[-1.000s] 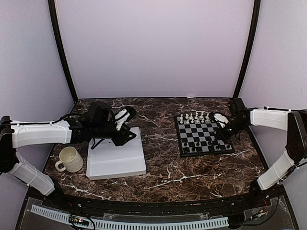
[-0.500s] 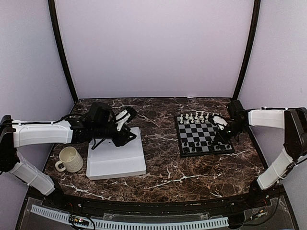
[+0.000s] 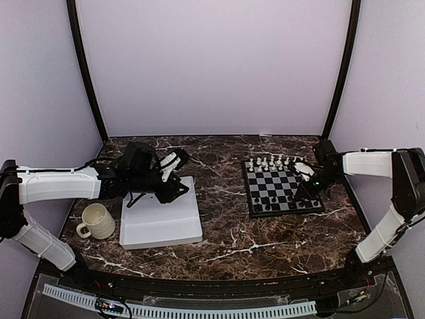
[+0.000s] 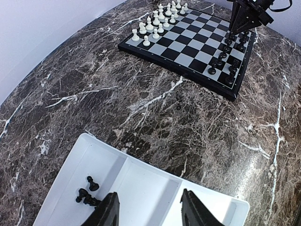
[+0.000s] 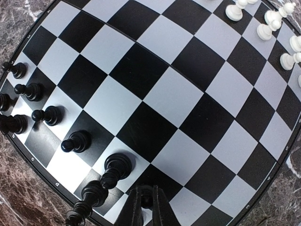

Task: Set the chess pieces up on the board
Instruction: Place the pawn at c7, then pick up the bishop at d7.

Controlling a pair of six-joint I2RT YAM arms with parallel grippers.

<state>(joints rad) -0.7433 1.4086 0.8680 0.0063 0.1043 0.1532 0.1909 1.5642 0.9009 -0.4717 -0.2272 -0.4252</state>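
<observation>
The board (image 3: 282, 188) lies on the right of the table, with white chess pieces (image 3: 271, 161) along its far rows and black ones (image 3: 279, 201) along its near rows. My right gripper (image 3: 307, 189) is low over the board's near right corner. In the right wrist view its fingers (image 5: 147, 207) are slightly open around the head of a small black piece (image 5: 147, 199) standing over a square (image 5: 160, 94), beside a row of black chessmen (image 5: 75, 141). My left gripper (image 4: 149, 212) hangs open and empty over the white tray (image 4: 155, 188). A few black pieces (image 4: 88, 192) lie in the tray's far compartment.
A cream mug (image 3: 97, 220) stands left of the white tray (image 3: 159, 226). Dark marble tabletop (image 3: 226, 199) lies between tray and board. The right arm (image 4: 247, 16) shows over the board's near right corner in the left wrist view.
My right gripper has shifted slightly toward the board's near right corner and come lower. The left arm has not moved.
</observation>
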